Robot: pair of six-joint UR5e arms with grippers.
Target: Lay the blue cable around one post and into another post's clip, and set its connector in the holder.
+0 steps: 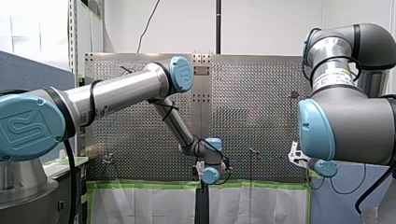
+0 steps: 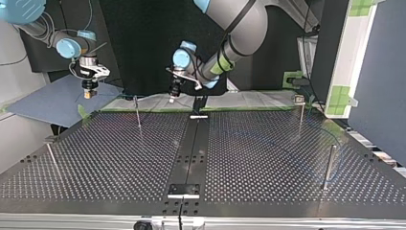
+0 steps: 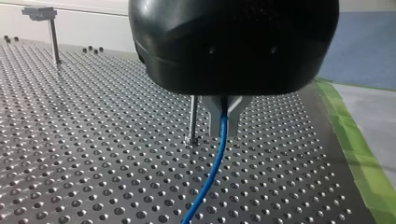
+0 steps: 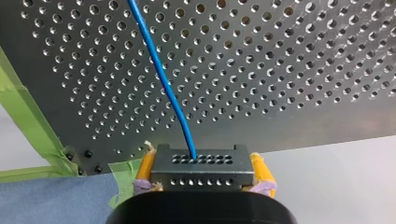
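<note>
In the left wrist view the blue cable (image 3: pixel 212 170) runs out from between the pale fingers of my left gripper (image 3: pixel 224 133), which is shut on it just above the perforated table. A thin metal post (image 3: pixel 193 119) stands right beside the fingers. In the right wrist view my right gripper (image 4: pixel 201 170) is shut on the dark grey connector (image 4: pixel 201 161), its yellow pads (image 4: pixel 145 168) on both sides. The cable (image 4: pixel 161 74) leaves the connector over the table's edge. In the top view my right gripper (image 2: pixel 88 88) hangs off the table's far left and my left gripper (image 2: pixel 174 93) over its far edge.
Several thin posts stand on the table in the top view: one (image 2: pixel 137 112) near my left gripper, one with a clip top (image 2: pixel 300 108) at far right, one (image 2: pixel 329 165) at near right, one (image 2: pixel 51 160) at near left. Green tape (image 4: pixel 28 121) lines the table's edge.
</note>
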